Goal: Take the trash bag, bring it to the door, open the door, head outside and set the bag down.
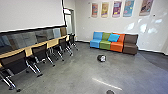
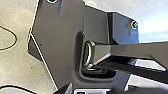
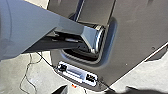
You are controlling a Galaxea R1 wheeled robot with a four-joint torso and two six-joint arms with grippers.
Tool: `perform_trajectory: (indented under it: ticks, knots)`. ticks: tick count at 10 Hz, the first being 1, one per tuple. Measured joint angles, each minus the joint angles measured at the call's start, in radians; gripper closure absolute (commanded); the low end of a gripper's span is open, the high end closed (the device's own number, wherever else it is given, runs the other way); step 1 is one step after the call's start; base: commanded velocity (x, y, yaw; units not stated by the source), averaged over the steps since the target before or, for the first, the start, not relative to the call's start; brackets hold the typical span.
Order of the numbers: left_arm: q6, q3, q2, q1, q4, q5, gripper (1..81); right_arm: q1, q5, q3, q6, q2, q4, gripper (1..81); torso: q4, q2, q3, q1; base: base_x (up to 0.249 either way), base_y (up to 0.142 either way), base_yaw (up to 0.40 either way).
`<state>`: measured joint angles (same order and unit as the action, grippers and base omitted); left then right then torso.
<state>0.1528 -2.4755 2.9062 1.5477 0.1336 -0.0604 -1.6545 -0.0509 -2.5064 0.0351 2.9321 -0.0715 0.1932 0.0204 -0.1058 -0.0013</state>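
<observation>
Head view: dark-and-white object [image 1: 101, 58], seats [image 1: 116, 46], towards one o'clock.
Wrist views: cables [image 3: 25, 77].
Left jaws [image 2: 100, 87], right jaws [image 3: 97, 87]: we cannot tell how wide.

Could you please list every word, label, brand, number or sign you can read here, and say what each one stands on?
No text can be read here.
Posters on the wall: any print is too small to read.
Dark object on the floor: any marking on its pale patch is too small to read.

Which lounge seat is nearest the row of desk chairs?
The blue seat, leftmost in the head view; the green seat, orange seat and brown seat stand farther right.
</observation>
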Motion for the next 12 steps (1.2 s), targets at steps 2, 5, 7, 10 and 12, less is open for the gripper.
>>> perform_trajectory:
  ticks: [2, 5, 7, 10, 12]
  knots:
    - [0.0, -0.017, 0.013, -0.02, 0.0, -0.008, 1.0, 0.02, -0.009, -0.001, 0.001, 0.0, 0.0, 1.0, 0.0, -0.001, -0.001, 0.002, 0.088, 0.0, 0.0]
    - [0.0, -0.026, 0.017, -0.012, 0.0, -0.004, 1.0, 0.012, -0.006, -0.001, 0.0, 0.002, 0.0, 1.0, 0.0, -0.001, 0.0, 0.002, 0.089, 0.0, 0.0]
    - [0.0, -0.026, 0.02, -0.014, 0.0, -0.007, 1.0, 0.014, -0.006, -0.001, 0.0, 0.003, 0.001, 1.0, 0.0, -0.001, 0.0, 0.002, 0.094, 0.0, 0.0]
    - [0.0, -0.026, 0.02, -0.014, 0.0, -0.006, 1.0, 0.017, -0.005, -0.001, 0.0, 0.002, 0.001, 1.0, 0.0, -0.001, 0.0, 0.002, 0.103, 0.0, 0.0]
    - [0.0, -0.027, 0.025, -0.014, 0.0, -0.007, 1.0, 0.017, -0.005, -0.001, 0.0, 0.002, 0.001, 1.0, 0.0, -0.001, 0.0, 0.002, 0.113, 0.0, 0.0]
